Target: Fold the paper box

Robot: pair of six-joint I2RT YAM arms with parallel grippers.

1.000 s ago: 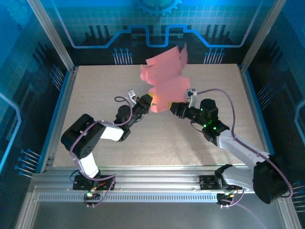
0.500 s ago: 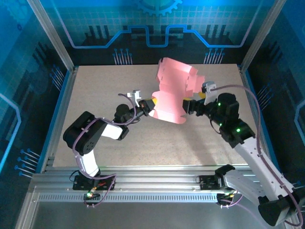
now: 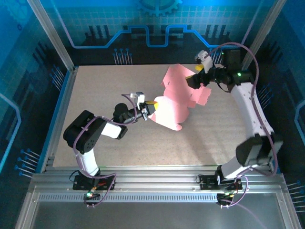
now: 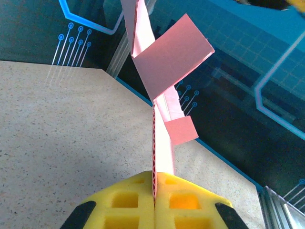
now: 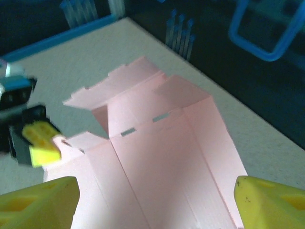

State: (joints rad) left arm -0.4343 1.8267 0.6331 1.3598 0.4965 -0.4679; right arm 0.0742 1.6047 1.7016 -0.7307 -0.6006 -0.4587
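Your left end effector [image 4: 154, 188] is pinched on an edge of the pink paper box sheet [image 3: 172, 101], holding it raised over the middle of the desk [image 3: 95, 86]. Your right end effector [image 5: 155, 195] is spread wide at the sheet's far flaps, gripping nothing.

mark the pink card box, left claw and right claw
pink die-cut card paper box [image 3: 174, 101], top view, its middle panel
left claw [image 4: 154, 191], left wrist view, between yellow fingertips shut on the card
right claw [image 5: 155, 202], right wrist view, midway between its spread yellow fingertips
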